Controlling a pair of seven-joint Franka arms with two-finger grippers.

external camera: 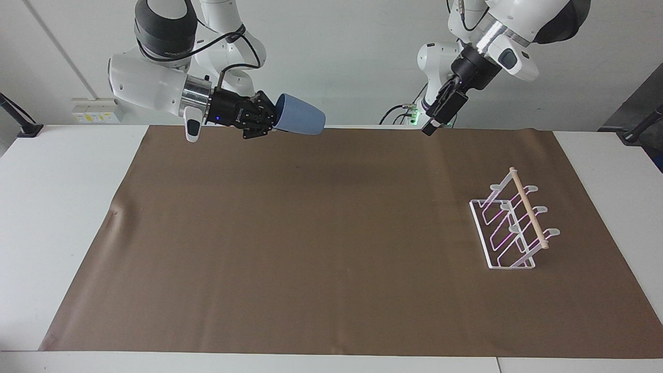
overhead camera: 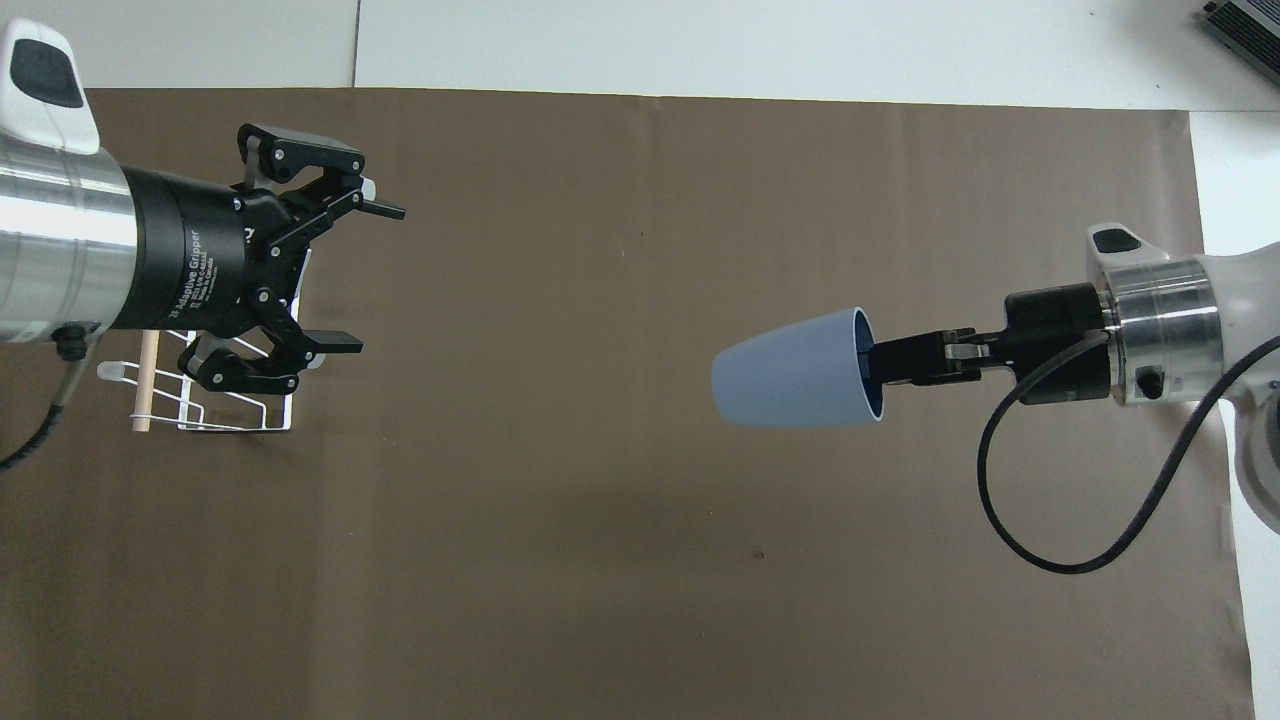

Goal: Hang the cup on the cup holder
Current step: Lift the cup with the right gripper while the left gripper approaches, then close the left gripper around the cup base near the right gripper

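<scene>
The right gripper (external camera: 270, 120) is clamped on the rim of the cup (external camera: 301, 122), holding it on its side in the air over the brown mat (external camera: 311, 248), toward the right arm's end. The left gripper (overhead camera: 365, 275) is raised with fingers apart. The cup holder (external camera: 513, 223) stands on the mat at the left arm's end.

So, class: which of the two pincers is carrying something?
The right pincer: shut on the rim of the blue cup, held sideways above the mat. The left pincer is open and empty, up over the rack.
</scene>
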